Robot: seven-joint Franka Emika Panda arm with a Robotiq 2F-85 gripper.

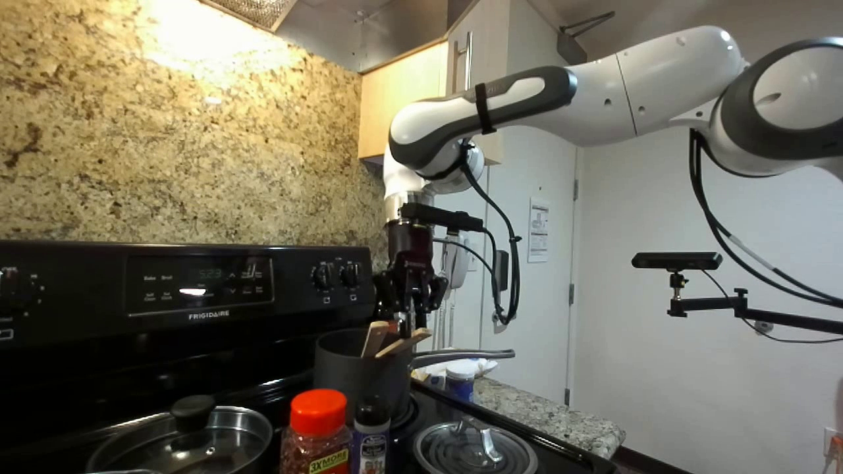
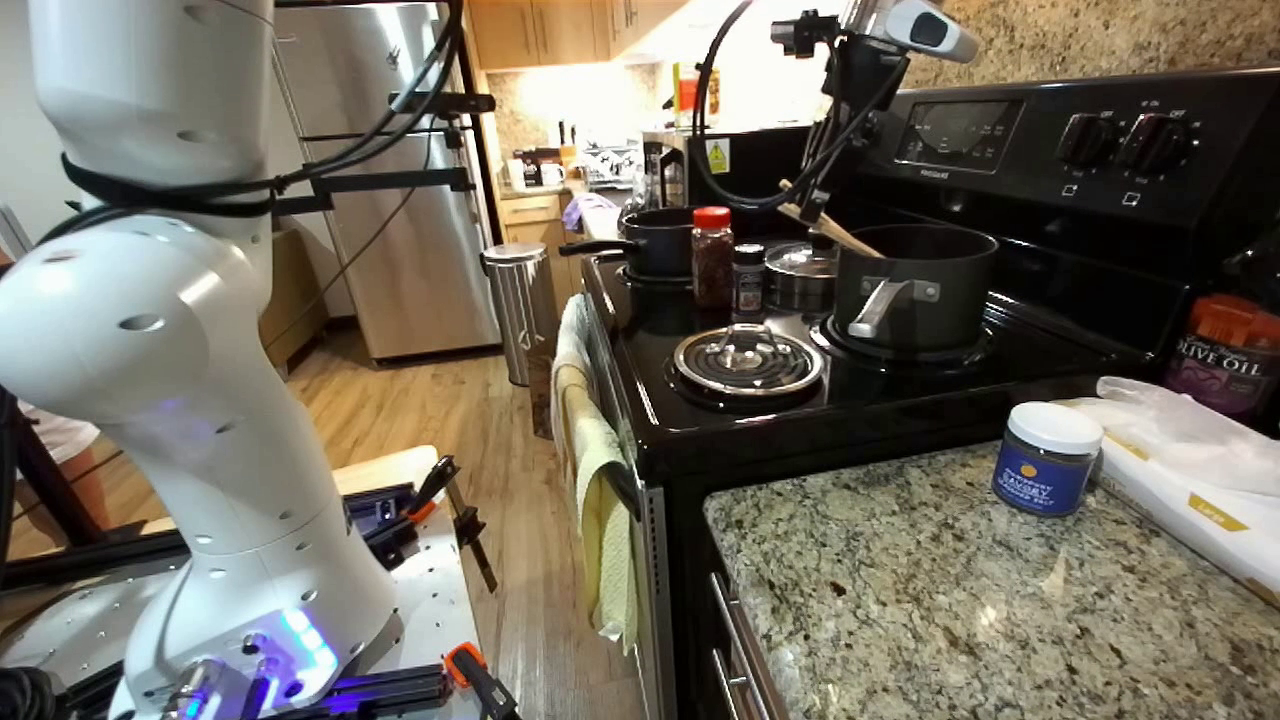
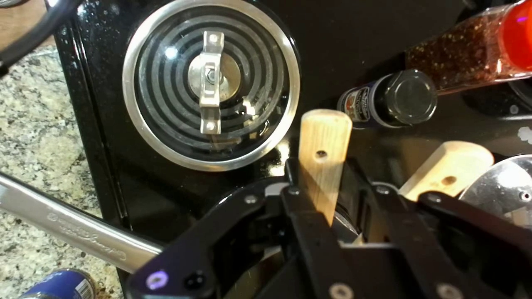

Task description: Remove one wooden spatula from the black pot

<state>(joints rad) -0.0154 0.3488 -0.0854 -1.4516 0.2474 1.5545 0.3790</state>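
Note:
The black pot (image 1: 352, 382) stands on a back burner; it also shows in an exterior view (image 2: 930, 290). The pale wooden spatula (image 3: 326, 128) leans over its rim, handle end up and lower part hidden inside. It shows in both exterior views (image 1: 420, 338) (image 2: 850, 240). A second wooden handle (image 3: 455, 166) leans from the pot beside it; it also shows in an exterior view (image 1: 374, 339). My gripper (image 3: 321, 172) points down at the pot's rim, its fingers narrowed to the spatula handle's width, one on each side, shut on it below the hole. The grip's contact is partly hidden.
A glass lid (image 3: 212, 83) lies on the front burner. A red-capped jar (image 1: 319, 421) and a dark-capped spice bottle (image 1: 371, 434) stand beside the pot. A lidded steel pan (image 1: 191, 438) is behind them. The pot's metal handle (image 1: 464, 356) juts toward the counter (image 2: 890, 590).

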